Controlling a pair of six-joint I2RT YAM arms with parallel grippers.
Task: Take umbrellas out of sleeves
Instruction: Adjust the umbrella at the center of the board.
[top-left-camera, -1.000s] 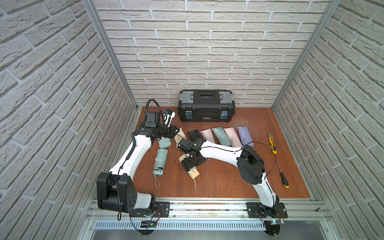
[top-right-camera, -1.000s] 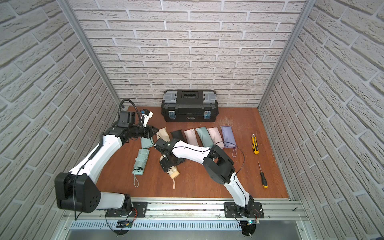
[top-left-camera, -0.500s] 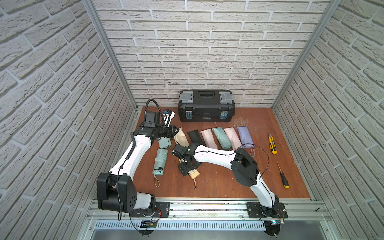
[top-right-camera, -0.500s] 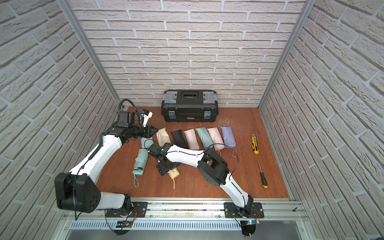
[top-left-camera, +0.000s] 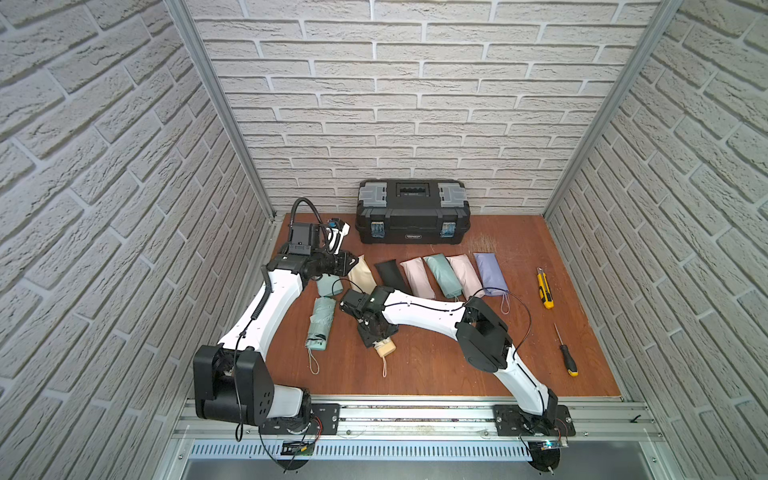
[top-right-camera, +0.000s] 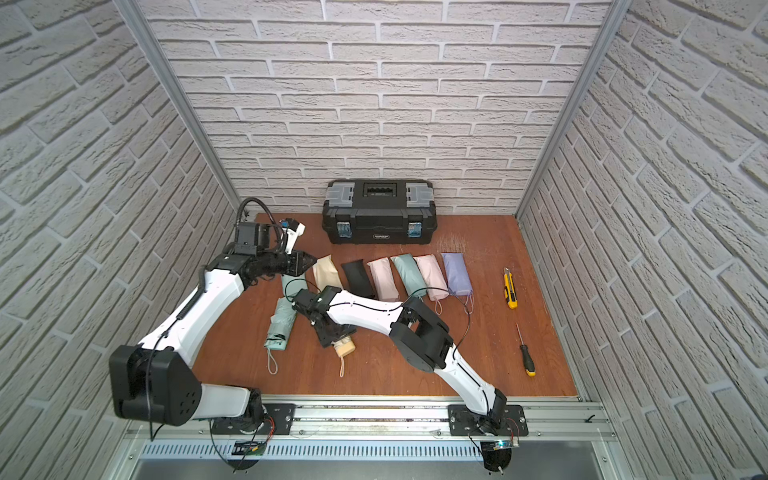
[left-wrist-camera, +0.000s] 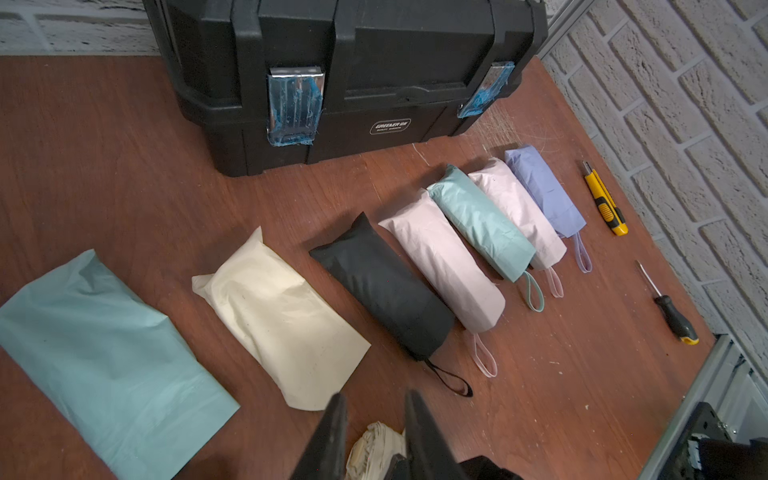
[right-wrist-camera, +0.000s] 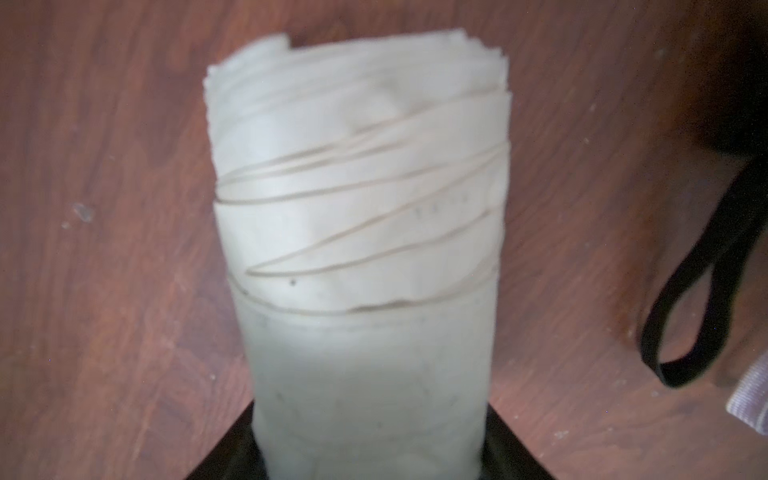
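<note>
The cream umbrella (top-left-camera: 385, 347) lies bare on the table near the front, and only its handle end shows past my right gripper (top-left-camera: 374, 332). In the right wrist view its rolled fabric (right-wrist-camera: 357, 208) fills the space between the jaws, which are shut on it. A bare mint umbrella (top-left-camera: 321, 324) lies to its left. Flat mint (left-wrist-camera: 104, 353) and cream (left-wrist-camera: 282, 320) sleeves lie empty. My left gripper (left-wrist-camera: 375, 395) hovers open and empty by the cream sleeve. Black (left-wrist-camera: 382, 286), pink (left-wrist-camera: 444, 266), mint (left-wrist-camera: 482, 224), pink (left-wrist-camera: 515, 208) and lavender (left-wrist-camera: 544, 191) sleeves are still plump, wrist loops sticking out.
A black toolbox (top-left-camera: 412, 210) stands against the back wall. A yellow utility knife (top-left-camera: 544, 289) and a screwdriver (top-left-camera: 566, 353) lie at the right. Brick walls close in three sides, and the arm rail runs along the front.
My right gripper has slid a little left and toward the front along the cream umbrella, and its jaws have closed in on it. The left arm has not moved.
</note>
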